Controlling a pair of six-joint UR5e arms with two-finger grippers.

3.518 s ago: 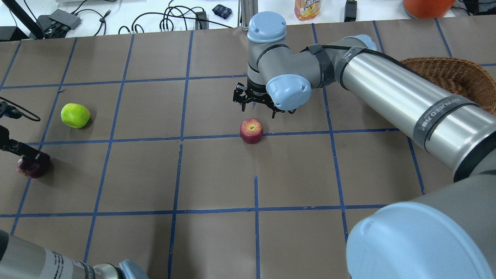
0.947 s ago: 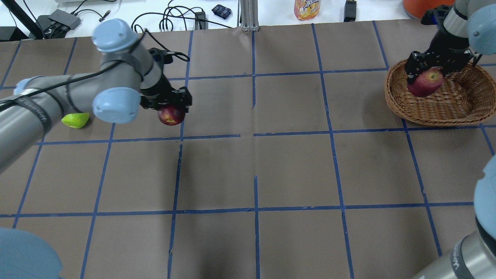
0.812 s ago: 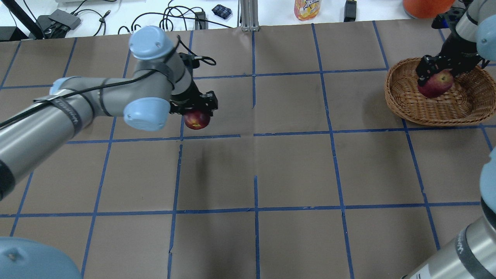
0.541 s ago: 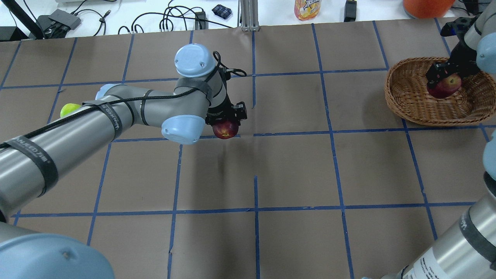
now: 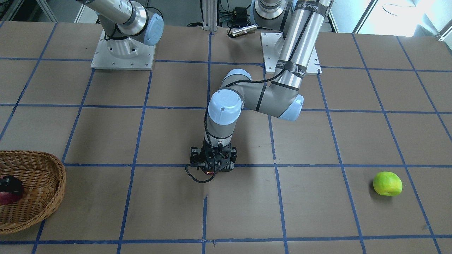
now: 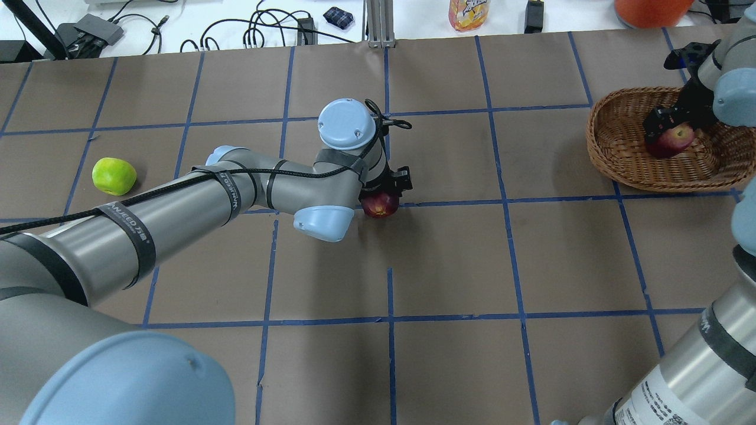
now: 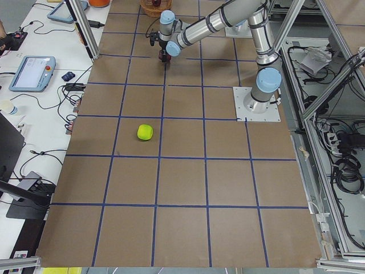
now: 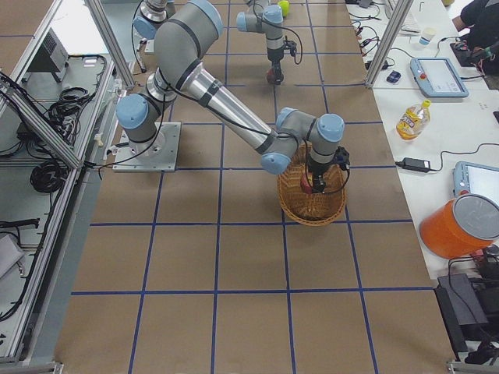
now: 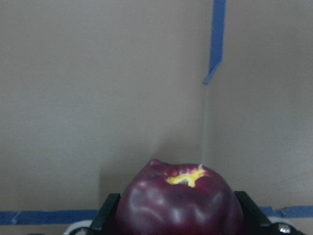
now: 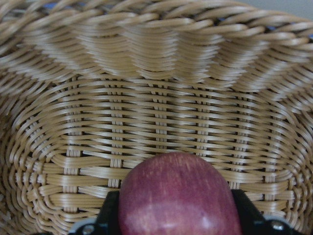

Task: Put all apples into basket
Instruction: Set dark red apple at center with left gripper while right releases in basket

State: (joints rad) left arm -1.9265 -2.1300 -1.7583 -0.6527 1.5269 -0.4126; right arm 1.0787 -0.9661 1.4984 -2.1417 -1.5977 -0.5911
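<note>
Releasing maroon apple (image 6: 380, 206) mid-table, left hand (image 6: 381, 198); right hand (image 6: 666, 128) grips red apple (image 6: 670, 141) inside basket (image 6: 608, 158).

**A Tally by Kind**

Apples: three. One red apple (image 6: 670, 140) sits inside the basket (image 6: 620, 159). One dark maroon apple (image 6: 380, 205) is well apart from the basket. One green apple (image 6: 114, 176) lies farthest from it.

Baskets: one.

Robot arms: two, the left arm (image 6: 177, 206) and the right arm (image 8: 226, 109).

Grippers: two. The left gripper (image 6: 384, 193) is letting go of the dark maroon apple, and the right gripper (image 6: 670, 125) is clamped on the red apple inside the basket.
</note>
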